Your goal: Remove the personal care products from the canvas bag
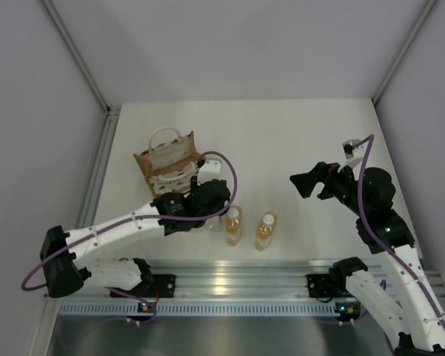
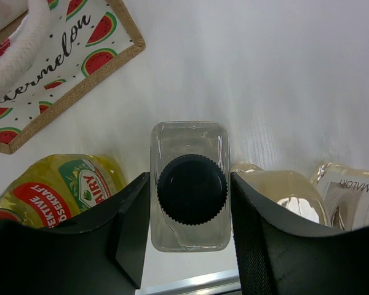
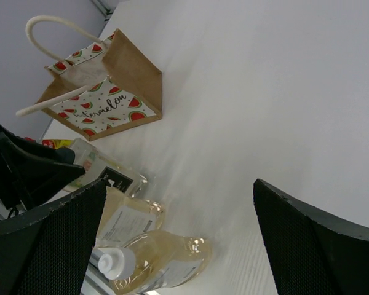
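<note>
Left claw [image 2: 190, 182]: clamped on the clear bottle [image 2: 190, 138], one black finger [image 2: 132, 236] pressed to each flat side of it
Clear bottle: upright between the fingers, its dark ribbed cap [image 2: 192, 189] facing the wrist camera; whether its base touches the surface cannot be told
Right claw [image 3: 179, 184]: fingers spread wide with nothing between them, hanging over bare surface to the right of the bottles and well apart from them
Canvas bag [image 1: 167, 159]: standing upright on the white surface [image 1: 297, 133], towards the far left, just beyond the left claw; tan sides, white rope handles, a watermelon print with script lettering on one face
Yellow bottle [image 2: 55, 190]: standing on the surface just beside the clear bottle, on the bag's side of it, red and green label in view; out of the bag
Amber bottles: two, [image 1: 232, 225] and [image 1: 265, 230], standing side by side on the surface near the front rail, to the right of the left claw; both outside the bag, neither touched by a claw
White cap [image 3: 114, 261]: on the nearer amber bottle in the right wrist view
</note>
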Controlling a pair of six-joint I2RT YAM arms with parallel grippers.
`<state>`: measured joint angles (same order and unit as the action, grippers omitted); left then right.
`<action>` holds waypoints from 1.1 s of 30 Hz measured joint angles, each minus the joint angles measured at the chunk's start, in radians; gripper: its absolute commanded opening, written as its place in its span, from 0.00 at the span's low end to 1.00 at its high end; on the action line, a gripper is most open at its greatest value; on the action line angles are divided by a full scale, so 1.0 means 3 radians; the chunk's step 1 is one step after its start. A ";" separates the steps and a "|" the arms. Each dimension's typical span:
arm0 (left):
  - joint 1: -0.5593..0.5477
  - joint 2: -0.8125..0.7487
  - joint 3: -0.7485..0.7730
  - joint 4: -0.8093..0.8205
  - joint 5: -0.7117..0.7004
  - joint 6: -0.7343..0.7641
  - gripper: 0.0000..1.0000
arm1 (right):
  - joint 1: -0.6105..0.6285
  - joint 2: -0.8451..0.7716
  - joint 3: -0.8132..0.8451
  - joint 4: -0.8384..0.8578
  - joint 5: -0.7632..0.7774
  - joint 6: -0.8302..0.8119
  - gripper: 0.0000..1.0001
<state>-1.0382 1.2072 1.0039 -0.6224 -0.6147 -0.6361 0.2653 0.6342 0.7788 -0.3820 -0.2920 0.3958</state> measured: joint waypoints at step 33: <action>-0.0128 -0.0254 -0.0065 0.0275 -0.0388 -0.0170 0.98 | 0.0000 -0.0249 0.0062 -0.0278 0.0051 -0.0050 0.99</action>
<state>-1.0767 1.1309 0.9844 -0.5400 -0.7311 -0.6872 0.2653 0.5594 0.7975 -0.4656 -0.2768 0.3809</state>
